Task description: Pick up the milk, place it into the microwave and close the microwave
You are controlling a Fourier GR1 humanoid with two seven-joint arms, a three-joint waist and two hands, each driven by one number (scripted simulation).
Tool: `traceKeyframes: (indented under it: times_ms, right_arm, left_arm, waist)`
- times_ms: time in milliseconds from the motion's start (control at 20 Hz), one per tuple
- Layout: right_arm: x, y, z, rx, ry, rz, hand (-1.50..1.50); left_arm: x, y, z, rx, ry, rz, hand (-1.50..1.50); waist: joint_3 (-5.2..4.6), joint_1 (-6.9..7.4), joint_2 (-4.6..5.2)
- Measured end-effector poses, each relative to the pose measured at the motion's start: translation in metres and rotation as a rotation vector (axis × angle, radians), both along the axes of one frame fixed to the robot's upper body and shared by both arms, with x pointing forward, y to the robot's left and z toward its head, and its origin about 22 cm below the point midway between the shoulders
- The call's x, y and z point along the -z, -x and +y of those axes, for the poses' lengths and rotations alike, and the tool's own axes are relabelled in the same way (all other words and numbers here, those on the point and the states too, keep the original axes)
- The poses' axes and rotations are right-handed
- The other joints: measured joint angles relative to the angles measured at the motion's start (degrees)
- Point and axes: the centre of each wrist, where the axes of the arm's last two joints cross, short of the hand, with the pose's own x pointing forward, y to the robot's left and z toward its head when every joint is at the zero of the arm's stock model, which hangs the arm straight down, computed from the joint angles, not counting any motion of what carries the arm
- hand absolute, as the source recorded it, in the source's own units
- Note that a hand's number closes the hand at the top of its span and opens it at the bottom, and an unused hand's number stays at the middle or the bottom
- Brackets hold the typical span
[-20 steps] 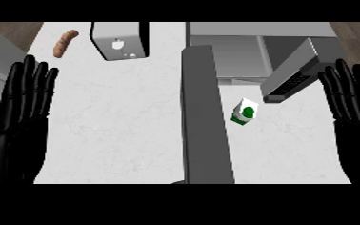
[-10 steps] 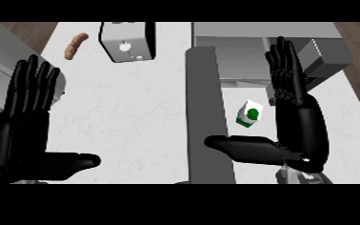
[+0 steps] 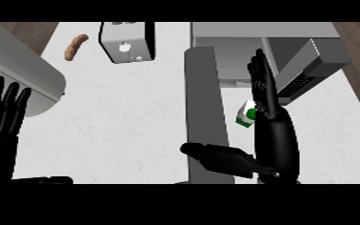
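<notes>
Now at the reaching step, the right hand (image 3: 273, 124) hangs over the white counter (image 3: 134, 124) with fingers straight and spread, thumb stretched out to the left, nothing held. The milk (image 3: 245, 115), a small white carton with green markings, stands on the counter just beside that hand, partly hidden by it, in front of the microwave (image 3: 232, 52), whose door (image 3: 206, 105) swings wide open. The left hand (image 3: 10, 112) rests spread at the left edge. Next, by the look of it, the fingers must curl round the carton before any lift.
</notes>
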Motion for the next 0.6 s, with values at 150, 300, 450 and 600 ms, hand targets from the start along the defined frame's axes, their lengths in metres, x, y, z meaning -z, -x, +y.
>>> traceKeyframes:
  times_ms: [150,300,450,600]
  right_arm:
    - [0.008,0.008,0.0,0.039,0.006,0.022,-1.5]
    - [0.02,0.005,-0.007,0.063,0.0,0.052,-1.5]
    - [0.03,-0.002,-0.013,0.075,-0.001,0.072,-1.5]
    - [0.044,-0.003,-0.015,0.081,-0.005,0.094,-1.5]
  left_arm:
    - [-0.005,0.013,0.006,0.003,0.004,-0.005,-1.5]
    - [-0.011,0.019,0.014,0.003,0.005,-0.007,-1.5]
    - [-0.008,0.028,0.019,0.013,0.009,-0.004,-1.5]
    - [-0.003,0.036,0.018,0.012,0.003,-0.001,-1.5]
  waist:
    - [0.02,-0.05,-0.02]
    - [0.03,-0.06,0.0]
    - [0.05,-0.02,-0.03]
    - [0.04,-0.01,-0.08]
